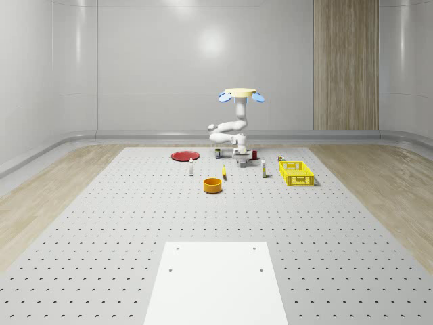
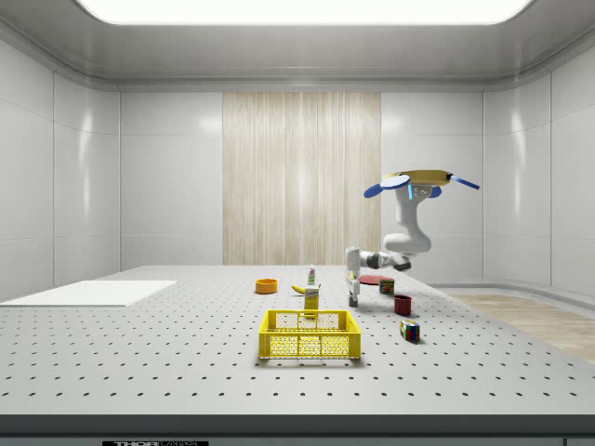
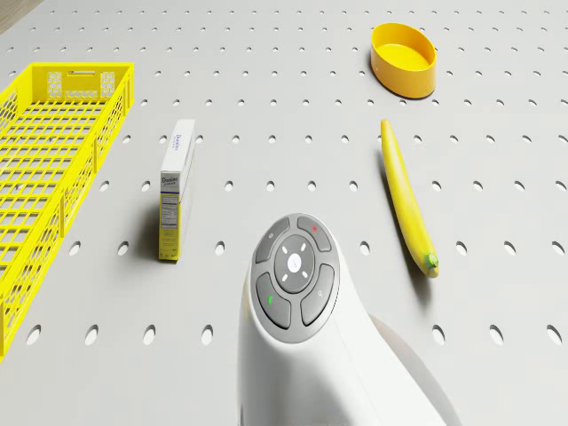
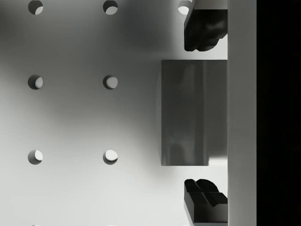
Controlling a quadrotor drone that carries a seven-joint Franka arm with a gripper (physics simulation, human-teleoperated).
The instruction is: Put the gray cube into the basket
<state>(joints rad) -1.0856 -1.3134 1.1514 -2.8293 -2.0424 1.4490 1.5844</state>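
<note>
The drone point(image 1: 241, 93) hovers over the far part of the bench point(image 1: 135, 217), its arm folded down so the gripper point(image 4: 204, 113) hangs low over the gray cube point(image 4: 193, 113). The fingers point(image 4: 202, 30) stand open on either side of the cube, not touching it, and it sits on the bench. This looks like the grasping step: next the fingers must close squarely, then lift and carry toward the yellow basket point(image 1: 296, 172) nearby.

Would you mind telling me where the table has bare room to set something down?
The widest free stretch lies between the white panel and the orange bowl. It is crowded under the drone, where the red plate, banana, gray cube and yellow basket cluster.
</note>
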